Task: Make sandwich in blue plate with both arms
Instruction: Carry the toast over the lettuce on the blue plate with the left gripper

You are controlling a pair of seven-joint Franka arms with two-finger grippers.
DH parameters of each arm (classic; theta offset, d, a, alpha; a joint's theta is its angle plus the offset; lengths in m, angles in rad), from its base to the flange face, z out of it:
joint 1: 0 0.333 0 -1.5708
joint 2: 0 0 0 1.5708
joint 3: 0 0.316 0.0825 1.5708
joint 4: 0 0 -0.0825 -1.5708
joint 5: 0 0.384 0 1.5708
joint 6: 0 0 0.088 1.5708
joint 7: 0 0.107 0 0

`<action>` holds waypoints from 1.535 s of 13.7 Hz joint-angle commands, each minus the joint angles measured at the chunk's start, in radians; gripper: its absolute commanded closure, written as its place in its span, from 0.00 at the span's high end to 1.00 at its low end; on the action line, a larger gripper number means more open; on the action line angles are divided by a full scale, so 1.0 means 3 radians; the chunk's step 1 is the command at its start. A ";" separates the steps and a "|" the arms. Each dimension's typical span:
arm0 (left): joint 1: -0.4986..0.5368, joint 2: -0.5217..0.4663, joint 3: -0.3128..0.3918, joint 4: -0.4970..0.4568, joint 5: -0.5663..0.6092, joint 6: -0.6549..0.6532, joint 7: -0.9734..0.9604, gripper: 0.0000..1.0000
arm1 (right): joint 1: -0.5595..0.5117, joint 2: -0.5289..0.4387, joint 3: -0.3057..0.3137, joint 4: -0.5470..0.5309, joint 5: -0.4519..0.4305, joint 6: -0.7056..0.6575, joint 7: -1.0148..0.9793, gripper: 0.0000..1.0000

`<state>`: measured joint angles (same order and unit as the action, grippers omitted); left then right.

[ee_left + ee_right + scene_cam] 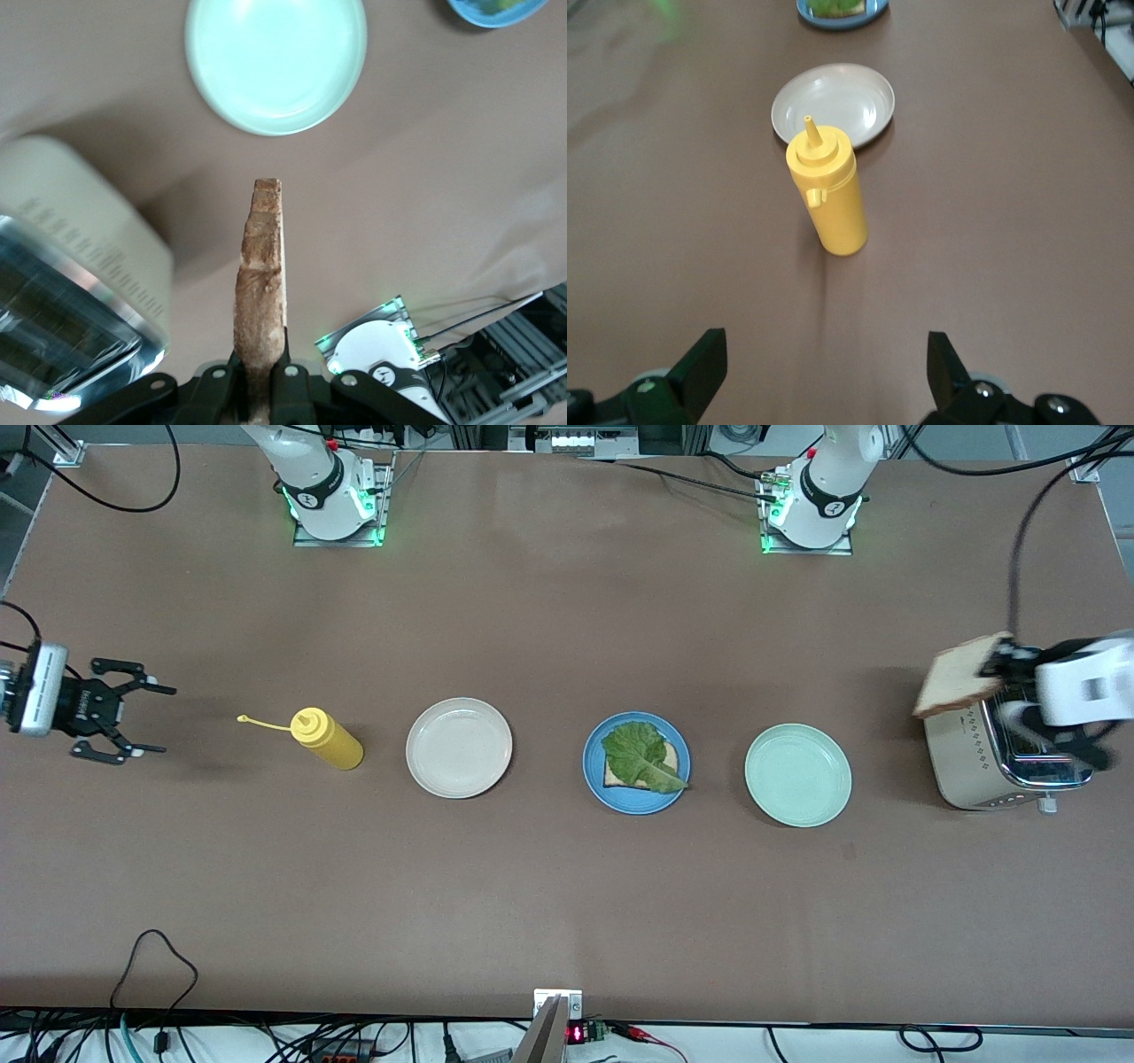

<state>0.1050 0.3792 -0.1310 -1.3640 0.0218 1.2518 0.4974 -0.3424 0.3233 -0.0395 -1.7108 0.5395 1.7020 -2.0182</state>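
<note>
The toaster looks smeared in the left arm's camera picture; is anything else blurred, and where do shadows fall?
In the left wrist view the toaster is smeared, the bread slice sharp. In the front view the left end effector is blurred over the toaster. In the right wrist view the yellow bottle throws a soft shadow on the table.

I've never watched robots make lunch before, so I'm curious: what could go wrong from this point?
The left gripper pinches the bread slice only by one edge, over the toaster, so it might sag or slip. On the blue plate the lettuce overhangs the bottom slice, so the top slice may land crooked. The right gripper waits open beside the mustard bottle.
</note>
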 commanded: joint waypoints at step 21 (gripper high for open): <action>-0.0708 0.0694 -0.0100 -0.1676 -0.4184 0.2633 0.0648 0.03 | 0.1648 -0.1267 0.0096 0.0068 -0.1977 -0.0438 0.7428 1.00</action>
<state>-0.1310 0.5999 -0.1474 -1.8416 -1.2028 2.0340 0.6415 0.1488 -0.0466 -0.0104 -1.7000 -0.0366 1.5795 0.1625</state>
